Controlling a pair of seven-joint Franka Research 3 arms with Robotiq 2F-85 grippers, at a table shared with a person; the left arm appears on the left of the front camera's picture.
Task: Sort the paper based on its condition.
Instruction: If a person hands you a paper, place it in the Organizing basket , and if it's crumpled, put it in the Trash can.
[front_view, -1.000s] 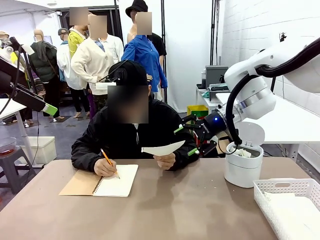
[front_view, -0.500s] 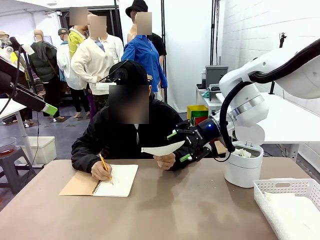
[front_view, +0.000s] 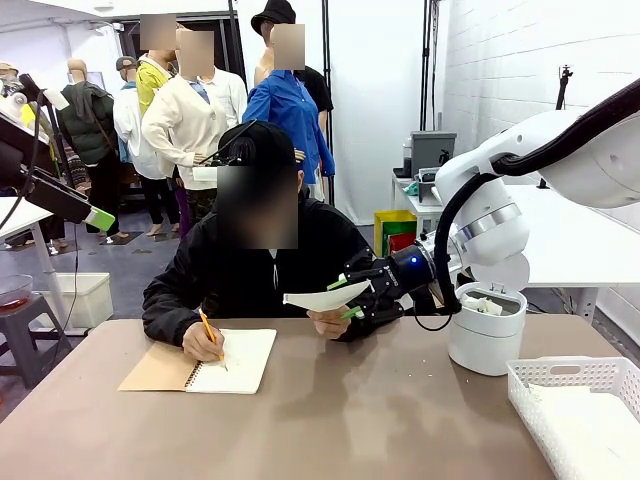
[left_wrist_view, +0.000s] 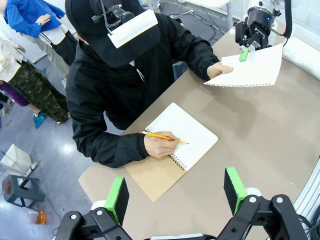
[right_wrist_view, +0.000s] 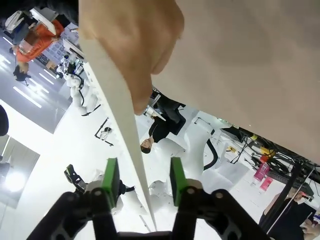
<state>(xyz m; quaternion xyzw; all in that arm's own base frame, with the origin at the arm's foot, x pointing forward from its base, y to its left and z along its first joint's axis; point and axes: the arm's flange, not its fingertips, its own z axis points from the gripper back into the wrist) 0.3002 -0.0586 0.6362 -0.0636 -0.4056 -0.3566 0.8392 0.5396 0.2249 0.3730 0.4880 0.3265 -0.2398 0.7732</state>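
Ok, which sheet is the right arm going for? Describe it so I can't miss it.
Look at the person's hand raised above the table's far edge. It holds out a smooth white sheet, flat in mid-air. Unlike the open notebook beside it, it is loose, with the right gripper straddling its edge.

robot lab or demo hall — white partition walls (front_view: 380, 100), clothed mannequins standing behind, brown worktable (front_view: 350, 420)

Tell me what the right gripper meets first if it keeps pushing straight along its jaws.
Probably the person's hand holding the flat white paper sheet. The right gripper already has the sheet's edge between its half-closed jaws, and in the right wrist view that hand lies directly ahead, though depth is unclear.
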